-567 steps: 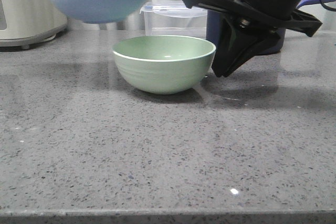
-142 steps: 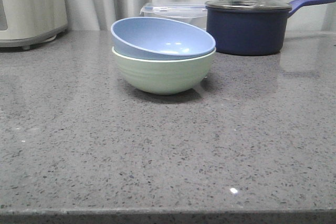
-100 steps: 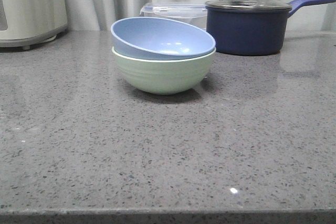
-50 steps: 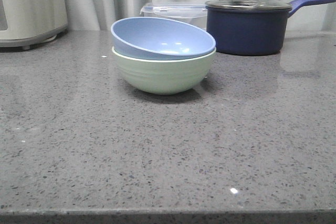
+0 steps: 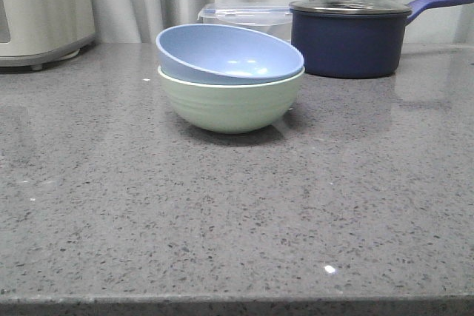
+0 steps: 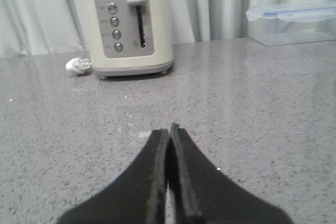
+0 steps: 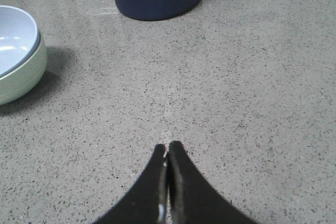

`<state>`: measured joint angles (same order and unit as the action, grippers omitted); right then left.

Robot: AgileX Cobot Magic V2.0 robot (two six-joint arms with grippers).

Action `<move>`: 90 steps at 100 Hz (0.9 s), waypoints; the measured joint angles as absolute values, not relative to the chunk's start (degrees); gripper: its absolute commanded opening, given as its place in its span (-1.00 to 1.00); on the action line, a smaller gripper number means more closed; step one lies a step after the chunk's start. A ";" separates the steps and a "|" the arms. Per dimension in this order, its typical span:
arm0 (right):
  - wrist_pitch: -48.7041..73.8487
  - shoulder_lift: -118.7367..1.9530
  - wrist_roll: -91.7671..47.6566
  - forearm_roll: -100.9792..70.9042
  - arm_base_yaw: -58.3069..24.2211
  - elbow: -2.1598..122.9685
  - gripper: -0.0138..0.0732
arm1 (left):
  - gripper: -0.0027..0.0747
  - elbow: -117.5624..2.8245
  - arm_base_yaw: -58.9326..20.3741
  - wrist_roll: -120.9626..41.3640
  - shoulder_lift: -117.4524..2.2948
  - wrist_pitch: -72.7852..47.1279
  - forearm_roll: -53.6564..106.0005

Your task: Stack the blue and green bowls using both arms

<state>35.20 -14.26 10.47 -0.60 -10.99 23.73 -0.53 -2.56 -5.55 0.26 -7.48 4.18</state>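
The blue bowl (image 5: pixel 222 53) sits tilted inside the green bowl (image 5: pixel 229 105) at the middle of the grey counter; its left rim stands higher than its right. Both bowls also show in the right wrist view, blue bowl (image 7: pixel 13 38) in green bowl (image 7: pixel 23 77). No arm shows in the front view. My left gripper (image 6: pixel 169 129) is shut and empty above bare counter, facing the toaster. My right gripper (image 7: pixel 168 145) is shut and empty above bare counter, apart from the bowls.
A cream toaster (image 6: pixel 123 24) with a white plug (image 6: pixel 79 66) stands at the back left, also in the front view (image 5: pixel 44 9). A dark navy lidded saucepan (image 5: pixel 348 35) and a clear lidded container (image 5: pixel 244 16) stand at the back. The counter's front edge (image 5: pixel 237 303) is near.
In the oldest frame the blue bowl hung above and the right gripper stood beside the green bowl. Since then the blue bowl rests in the green bowl and both arms have left the front view.
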 measured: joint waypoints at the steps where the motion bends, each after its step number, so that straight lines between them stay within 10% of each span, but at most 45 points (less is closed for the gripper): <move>1: 35.20 -14.26 10.47 -0.60 -10.99 23.73 -0.87 | -0.98 -0.14 -2.41 -5.55 0.26 -7.12 4.18; 90: 35.20 -14.16 10.47 -0.60 -10.99 23.73 -0.87 | -0.98 0.13 -2.04 -5.55 0.26 -4.46 4.45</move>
